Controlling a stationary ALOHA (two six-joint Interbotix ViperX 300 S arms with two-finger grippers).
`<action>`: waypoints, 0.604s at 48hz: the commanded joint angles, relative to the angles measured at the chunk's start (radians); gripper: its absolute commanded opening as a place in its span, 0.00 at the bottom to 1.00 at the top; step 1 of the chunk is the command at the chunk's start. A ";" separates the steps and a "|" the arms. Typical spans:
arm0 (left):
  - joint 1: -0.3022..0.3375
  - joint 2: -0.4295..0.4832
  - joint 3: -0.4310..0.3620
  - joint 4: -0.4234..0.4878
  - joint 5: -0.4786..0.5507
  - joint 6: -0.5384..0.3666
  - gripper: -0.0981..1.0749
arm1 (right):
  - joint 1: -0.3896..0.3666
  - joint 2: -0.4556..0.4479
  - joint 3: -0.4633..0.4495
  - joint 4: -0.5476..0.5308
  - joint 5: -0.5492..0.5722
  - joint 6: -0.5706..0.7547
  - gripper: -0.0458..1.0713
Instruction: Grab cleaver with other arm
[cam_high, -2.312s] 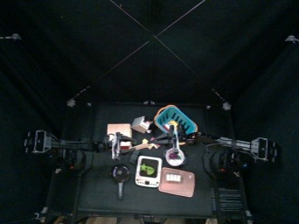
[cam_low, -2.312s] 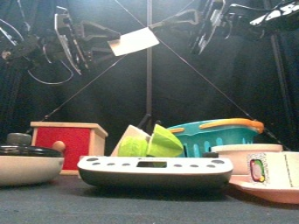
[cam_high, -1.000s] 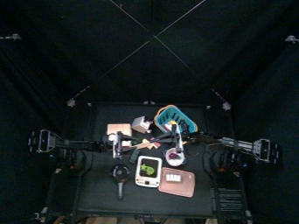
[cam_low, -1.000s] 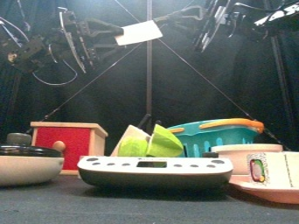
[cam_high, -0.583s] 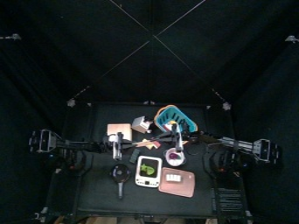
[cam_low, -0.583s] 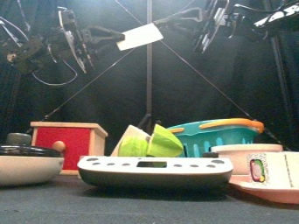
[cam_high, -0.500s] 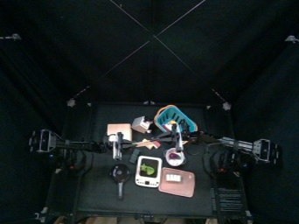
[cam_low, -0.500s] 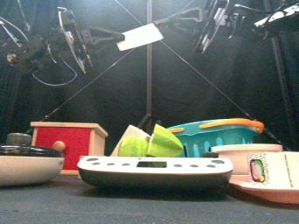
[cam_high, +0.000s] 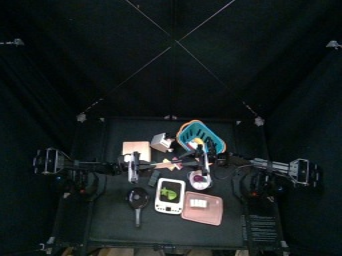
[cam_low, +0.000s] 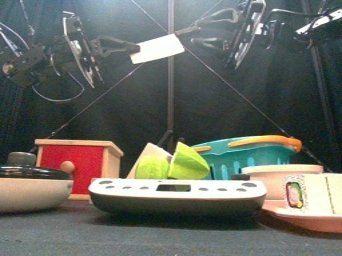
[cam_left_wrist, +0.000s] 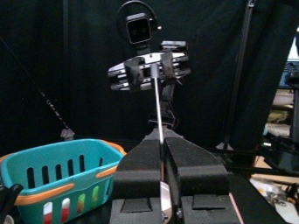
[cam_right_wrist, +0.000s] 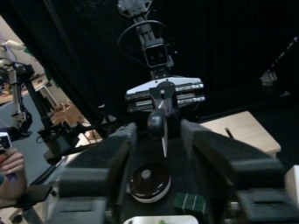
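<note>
My left gripper (cam_low: 110, 47) is up high on the left, jaws pinched together. My right gripper (cam_low: 227, 38) faces it from the right, jaws spread wide.

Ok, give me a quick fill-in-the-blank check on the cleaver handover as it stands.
The cleaver is held in the air by the ____ hand.
The right hand has its jaws ____, clear of the blade.
The box beside the dark bowl is ____.
Missing words: left; open; red.
</note>
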 joint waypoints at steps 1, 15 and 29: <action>0.005 -0.026 0.000 -0.003 -0.003 0.000 0.33 | 0.015 -0.015 0.002 0.014 -0.002 -0.002 0.90; 0.005 -0.120 0.055 -0.002 0.075 0.000 0.33 | 0.112 -0.029 0.044 0.052 0.150 0.005 0.97; 0.003 -0.222 0.087 0.006 0.233 0.000 0.33 | 0.301 -0.048 0.031 0.183 0.537 0.006 0.97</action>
